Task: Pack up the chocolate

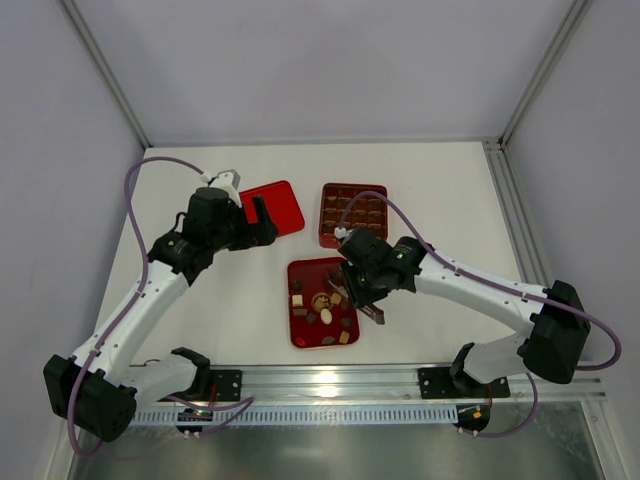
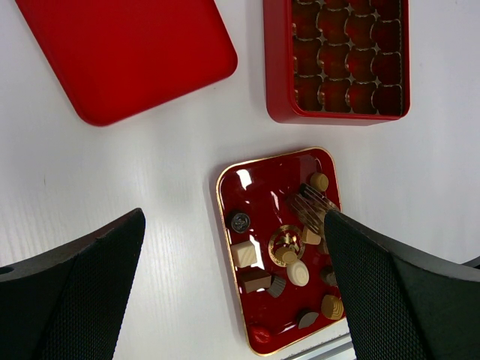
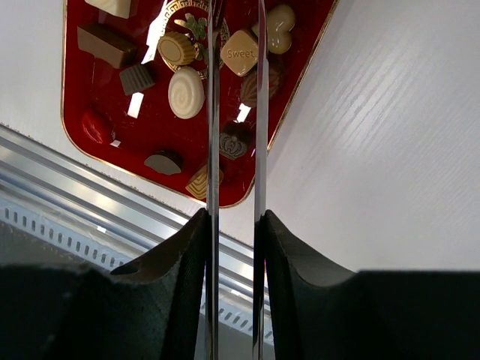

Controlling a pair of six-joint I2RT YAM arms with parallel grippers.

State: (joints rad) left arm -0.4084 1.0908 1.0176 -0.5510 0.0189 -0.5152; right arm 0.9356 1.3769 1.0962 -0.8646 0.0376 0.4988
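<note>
On the right gripper [image 3: 234, 217], fingers squeezed tight on a pair of thin shiny tongs [image 3: 212, 135], one finger on each side. Out from the fingers, the tongs reaching over the little red tray [image 2: 259, 187] with the gold rim, tips down among the sweets on its right side. Hard to tell if anything is caught between the tips.

In that tray, all the chocolate [image 3: 185, 92]: small brown, tan and white bits, square, round and oval. Just beside the tongs, a tan square with "Sweet" on it.

On the left gripper [image 2: 234, 217], fingers spread wide apart, holding nothing, up above the white table [image 2: 150, 165] and looking down on the tray.

Past the tray, a square red box [image 2: 277, 75] with brown pockets in rows. Left of the box and apart from it, a flat red slab [image 2: 127, 52]. Nearest the arm bases, the tray, between both arms.
</note>
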